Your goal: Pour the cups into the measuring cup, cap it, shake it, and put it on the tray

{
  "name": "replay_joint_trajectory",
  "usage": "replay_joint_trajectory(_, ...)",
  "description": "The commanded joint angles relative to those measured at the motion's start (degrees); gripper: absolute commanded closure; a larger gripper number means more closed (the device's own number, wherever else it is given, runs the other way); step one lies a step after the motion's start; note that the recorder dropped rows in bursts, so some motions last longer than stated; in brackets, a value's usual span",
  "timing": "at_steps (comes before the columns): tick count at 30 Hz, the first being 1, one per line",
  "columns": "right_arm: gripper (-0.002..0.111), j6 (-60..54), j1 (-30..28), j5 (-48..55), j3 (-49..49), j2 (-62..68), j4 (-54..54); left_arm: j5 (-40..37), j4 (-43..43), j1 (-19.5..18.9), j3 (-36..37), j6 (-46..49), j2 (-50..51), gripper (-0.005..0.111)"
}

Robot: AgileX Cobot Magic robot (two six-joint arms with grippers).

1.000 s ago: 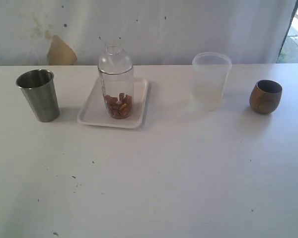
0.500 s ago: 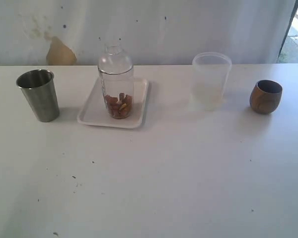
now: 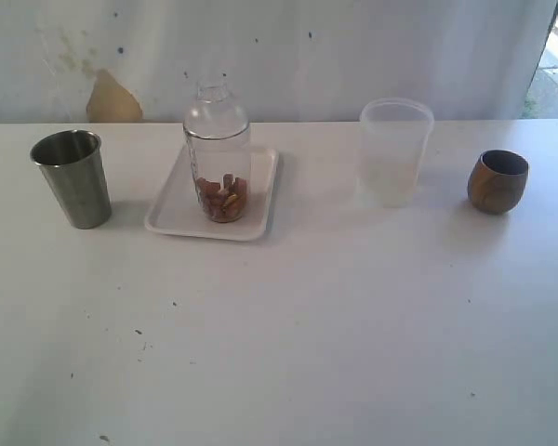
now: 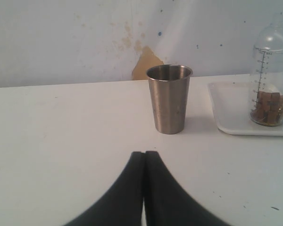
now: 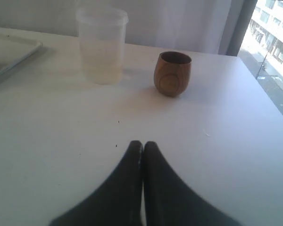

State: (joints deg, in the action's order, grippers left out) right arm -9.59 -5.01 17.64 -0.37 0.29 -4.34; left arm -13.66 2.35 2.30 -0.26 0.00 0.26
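Note:
The clear measuring cup [image 3: 218, 158] stands upright on the white tray [image 3: 174, 209], capped by a clear dome lid [image 3: 215, 105], with brown pieces in its bottom. It also shows in the left wrist view as the measuring cup [image 4: 270, 80] on the tray [image 4: 226, 120]. The steel tumbler [image 3: 73, 177] stands left of the tray, the steel tumbler [image 4: 169, 98] a short way ahead of my left gripper [image 4: 145, 153], which is shut and empty. The brown wooden cup [image 3: 498, 180] sits at the far right; the wooden cup [image 5: 172, 73] lies beyond my shut, empty right gripper [image 5: 142, 143]. Neither arm appears in the exterior view.
A frosted translucent container [image 3: 395, 150] stands between the tray and the wooden cup, and the same container [image 5: 102, 44] shows in the right wrist view. The table's right edge [image 5: 273, 101] runs close past the wooden cup. A wall with a tan stain [image 3: 113, 98] backs the table.

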Motion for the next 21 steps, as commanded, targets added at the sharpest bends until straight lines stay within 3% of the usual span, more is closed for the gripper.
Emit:
replay_joint_trajectory(1, 0.108, -0.22, -0.18, 1.10, 0.37, -0.29, 0.05, 0.35, -0.21, 0.09, 0.26, 0.00, -0.26, 0.107)
replay_joint_trajectory(21, 0.108, -0.22, -0.18, 2.74, 0.37, -0.29, -0.13, 0.35, -0.21, 0.09, 0.26, 0.00, -0.26, 0.107)
